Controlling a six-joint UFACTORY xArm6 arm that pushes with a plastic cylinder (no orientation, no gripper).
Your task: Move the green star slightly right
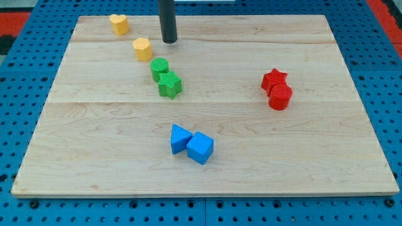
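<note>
While my tip (169,41) rests near the top of the desk (326,157), up and slightly right of the green star (169,85) and well apart from it, the push itself looks not yet begun. With no gripper on this rod, nothing is held; the star sits left of centre, touching the round green block (159,68) above it. Next, I judge, my tip must come round to the star's left side, avoiding the yellow block (143,49), then nudge rightward briefly.
</note>
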